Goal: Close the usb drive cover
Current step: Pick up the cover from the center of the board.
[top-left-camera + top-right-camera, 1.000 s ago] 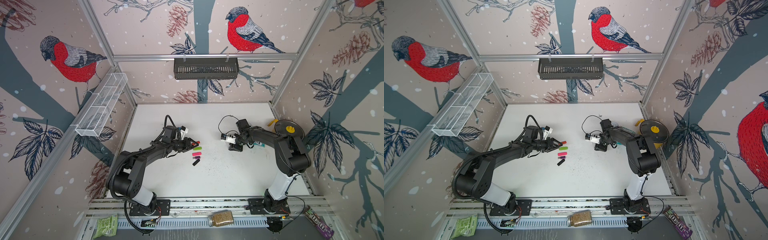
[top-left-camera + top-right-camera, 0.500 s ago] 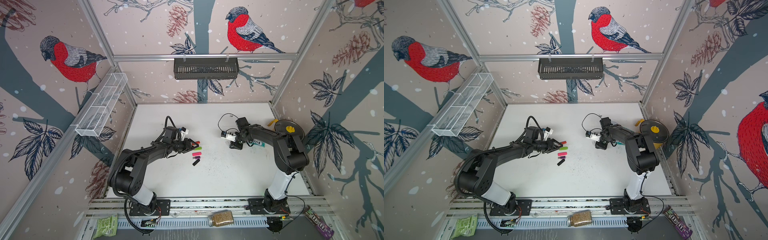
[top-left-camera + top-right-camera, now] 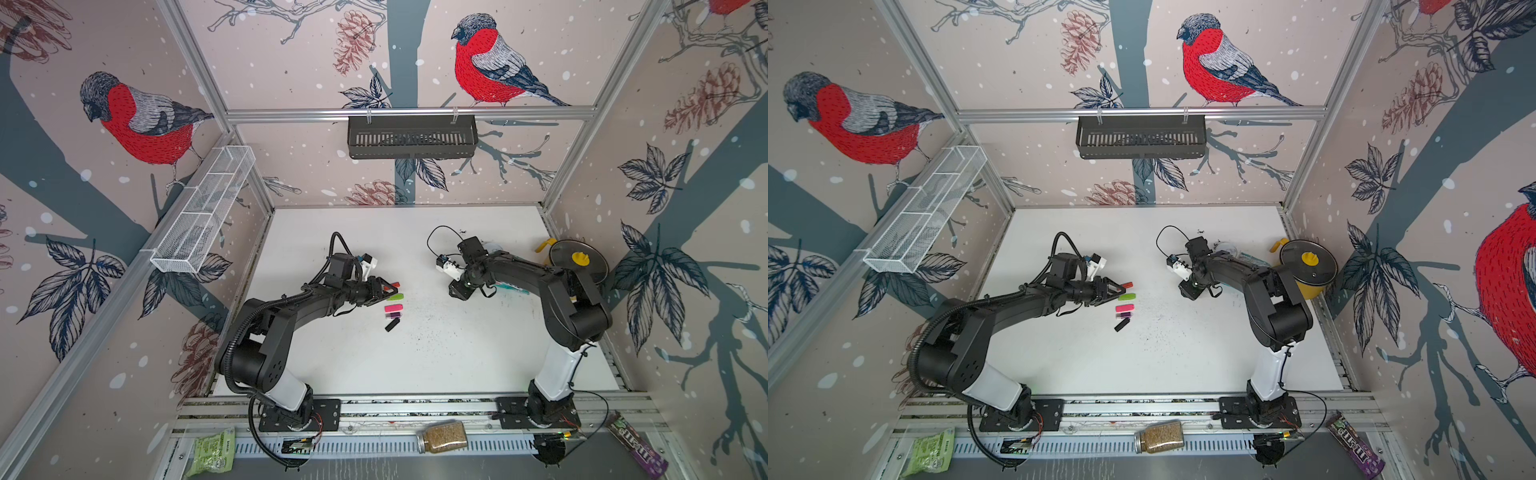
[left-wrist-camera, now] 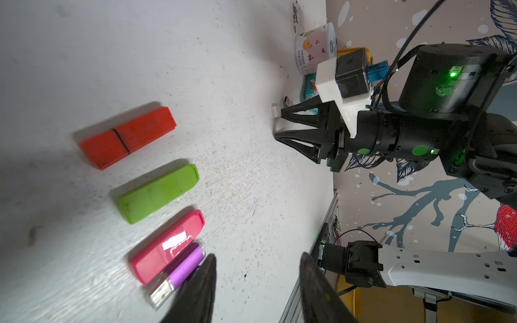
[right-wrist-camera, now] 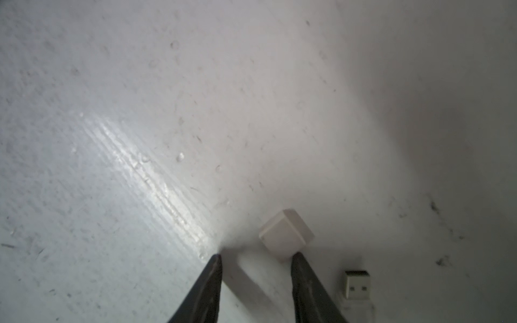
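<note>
Stage of the task: the cover is not yet on. The white cap [image 5: 285, 235] lies on the table [image 3: 457, 365], apart from the white drive [image 5: 357, 283], whose bare metal plug shows beside it. The right gripper [image 5: 256, 258] points down over them with its jaws partly spread and nothing held. One fingertip [image 5: 297, 256] stands at the edge of the cap, while the drive lies outside the jaws. In both top views the gripper hides cap and drive.

What is left, judging by this layout: grasp the cap, line it up with the plug, and push it home.

Near the left gripper [image 4: 256, 268] a second drive also needs covering. The purple drive [image 4: 181, 268] shows its silver plug. The left jaws are likewise apart and empty, one finger [image 4: 207, 279] just beside the purple drive.

Count.
- **Drives in the row:** four are certain, namely a red drive [image 4: 127, 138], a green drive [image 4: 158, 193], a pink drive [image 4: 167, 246] and the purple one. The first three appear closed.
- **Fifth item in the row:** a black piece [image 3: 390, 325] ends the row in a top view. Whether it is a cap or a whole drive cannot be told.
- **White parts:** one cap and one drive.
- **Grippers:** two, both unloaded.
- **Bystander:** one tin [image 4: 314, 47] stands far behind the right gripper.
</note>
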`<action>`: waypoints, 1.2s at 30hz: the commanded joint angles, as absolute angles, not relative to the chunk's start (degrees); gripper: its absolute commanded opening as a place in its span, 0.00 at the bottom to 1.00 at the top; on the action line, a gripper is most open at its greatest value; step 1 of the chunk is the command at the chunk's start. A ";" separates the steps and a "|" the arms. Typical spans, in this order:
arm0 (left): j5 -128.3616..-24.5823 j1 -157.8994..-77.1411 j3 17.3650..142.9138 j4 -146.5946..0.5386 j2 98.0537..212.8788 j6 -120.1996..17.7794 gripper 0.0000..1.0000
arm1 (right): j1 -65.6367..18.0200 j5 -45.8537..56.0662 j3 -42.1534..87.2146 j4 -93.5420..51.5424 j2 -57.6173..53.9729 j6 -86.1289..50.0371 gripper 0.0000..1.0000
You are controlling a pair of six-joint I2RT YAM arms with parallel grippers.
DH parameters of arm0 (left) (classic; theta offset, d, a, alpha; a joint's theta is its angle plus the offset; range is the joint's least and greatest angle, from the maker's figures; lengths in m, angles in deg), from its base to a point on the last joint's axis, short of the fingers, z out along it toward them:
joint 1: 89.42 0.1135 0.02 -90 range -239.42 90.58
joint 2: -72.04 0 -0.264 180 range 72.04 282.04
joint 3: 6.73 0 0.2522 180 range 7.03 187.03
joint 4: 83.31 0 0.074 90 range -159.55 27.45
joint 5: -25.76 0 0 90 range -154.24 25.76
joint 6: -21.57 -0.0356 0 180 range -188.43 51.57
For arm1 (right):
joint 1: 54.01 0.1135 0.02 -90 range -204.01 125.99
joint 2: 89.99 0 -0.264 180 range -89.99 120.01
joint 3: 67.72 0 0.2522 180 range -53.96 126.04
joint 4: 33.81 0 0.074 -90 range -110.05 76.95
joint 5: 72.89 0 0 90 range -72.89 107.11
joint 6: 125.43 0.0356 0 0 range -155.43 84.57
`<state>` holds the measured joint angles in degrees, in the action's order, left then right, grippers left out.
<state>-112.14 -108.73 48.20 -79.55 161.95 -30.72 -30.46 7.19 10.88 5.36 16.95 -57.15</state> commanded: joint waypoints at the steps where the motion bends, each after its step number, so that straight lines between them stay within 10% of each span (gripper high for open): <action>1: -113.29 -108.71 47.81 -81.41 161.12 -30.52 0.48 | -29.12 11.49 10.46 8.26 19.17 -49.86 0.42; 36: -112.75 -108.67 47.46 -81.06 160.62 -30.58 0.48 | -30.42 10.52 11.37 11.23 19.58 -59.32 0.39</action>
<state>-112.08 -108.73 47.11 -79.55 160.55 -30.74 -30.85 8.00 12.30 2.96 18.35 -56.95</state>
